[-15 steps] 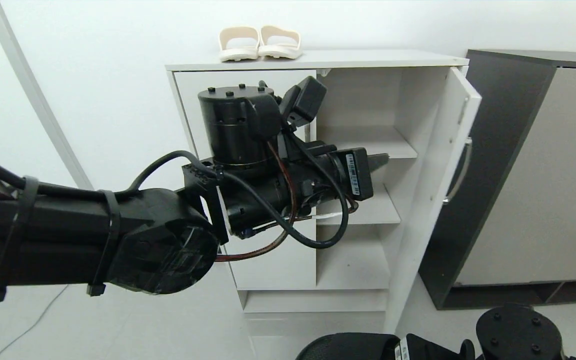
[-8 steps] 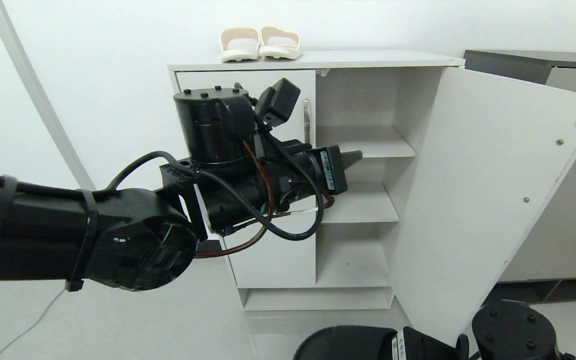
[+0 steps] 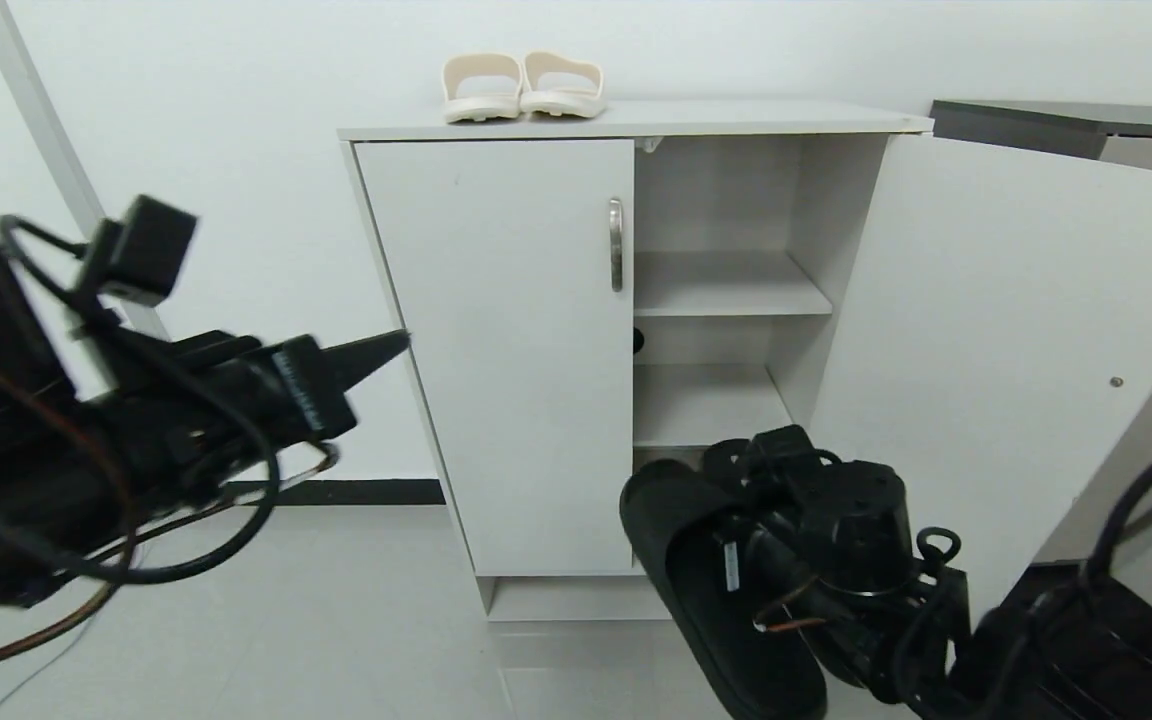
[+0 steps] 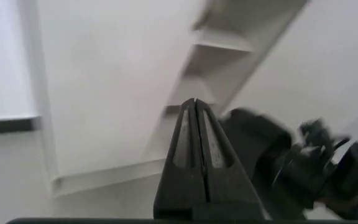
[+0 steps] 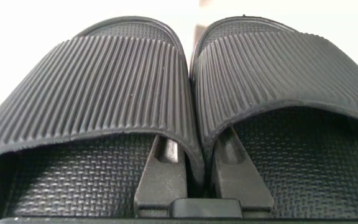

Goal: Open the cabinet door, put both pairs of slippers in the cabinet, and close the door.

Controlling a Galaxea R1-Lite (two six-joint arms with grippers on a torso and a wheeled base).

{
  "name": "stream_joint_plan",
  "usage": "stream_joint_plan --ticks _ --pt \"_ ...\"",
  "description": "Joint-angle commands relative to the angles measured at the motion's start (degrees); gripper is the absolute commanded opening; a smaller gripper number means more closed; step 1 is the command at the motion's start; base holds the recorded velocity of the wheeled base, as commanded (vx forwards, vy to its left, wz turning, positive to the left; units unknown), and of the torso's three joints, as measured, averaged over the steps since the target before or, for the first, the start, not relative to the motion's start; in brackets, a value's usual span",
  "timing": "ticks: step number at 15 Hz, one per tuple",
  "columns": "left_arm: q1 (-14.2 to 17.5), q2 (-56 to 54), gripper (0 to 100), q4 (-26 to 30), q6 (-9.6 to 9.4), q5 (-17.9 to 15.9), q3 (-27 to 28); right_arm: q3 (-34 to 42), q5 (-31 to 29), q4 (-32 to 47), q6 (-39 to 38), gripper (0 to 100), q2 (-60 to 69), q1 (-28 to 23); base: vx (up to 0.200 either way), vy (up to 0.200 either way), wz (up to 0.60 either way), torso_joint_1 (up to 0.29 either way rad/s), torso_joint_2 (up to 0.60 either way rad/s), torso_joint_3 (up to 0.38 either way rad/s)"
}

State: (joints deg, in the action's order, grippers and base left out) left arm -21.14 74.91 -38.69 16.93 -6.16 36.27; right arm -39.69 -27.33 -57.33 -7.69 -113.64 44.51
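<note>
The white cabinet has its left door shut and its right door swung wide, showing the bare shelves. A cream pair of slippers rests on the cabinet top. A black pair of slippers hangs low in front of the opening, soles side by side. My right gripper is shut on their touching inner straps. My left gripper is shut on nothing and sits left of the cabinet, pointing at the shut door. In the left wrist view its fingers are pressed together.
A dark grey cabinet stands behind the open door on the right. A grey post leans along the wall at the left. Bare floor lies before the cabinet, with a black baseboard behind it.
The right door swung fully open. My left arm pulled back leftward from the cabinet opening. My right arm moved with the black slippers toward the lower shelves.
</note>
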Motion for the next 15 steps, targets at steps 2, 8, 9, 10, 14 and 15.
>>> stream_joint_plan --ticks 2,8,9,10,14,15 --pt "13.93 -28.77 0 15.58 -3.49 8.35 -15.44 -7.68 -7.65 0.03 -0.57 0 -8.79 -4.17 0.0 0.0 0.0 0.0 0.0 0.0" --pt "23.07 -56.54 0 26.39 -4.8 24.79 -30.82 -7.33 -7.74 -0.06 -0.75 0 -9.05 -4.34 0.0 0.0 0.0 0.0 0.0 0.0" --pt "23.69 -59.44 0 26.92 -5.33 25.05 -33.19 -7.24 -7.74 -0.06 -0.75 0 -9.05 -4.34 0.0 0.0 0.0 0.0 0.0 0.0" --pt "23.95 -64.45 0 28.41 -7.18 24.96 -36.27 -7.07 -7.74 -0.06 -0.75 0 -8.97 -4.34 0.0 0.0 0.0 0.0 0.0 0.0" --pt "21.14 -74.91 0 36.41 -9.29 18.37 -36.27 -6.54 -7.65 -0.24 -0.83 0 -8.97 -3.64 0.0 0.0 0.0 0.0 0.0 0.0" --pt "21.14 -74.82 0 36.67 -9.2 10.99 -36.27 -6.36 -7.65 -0.24 -0.83 0 -8.97 -3.46 0.0 0.0 0.0 0.0 0.0 0.0"
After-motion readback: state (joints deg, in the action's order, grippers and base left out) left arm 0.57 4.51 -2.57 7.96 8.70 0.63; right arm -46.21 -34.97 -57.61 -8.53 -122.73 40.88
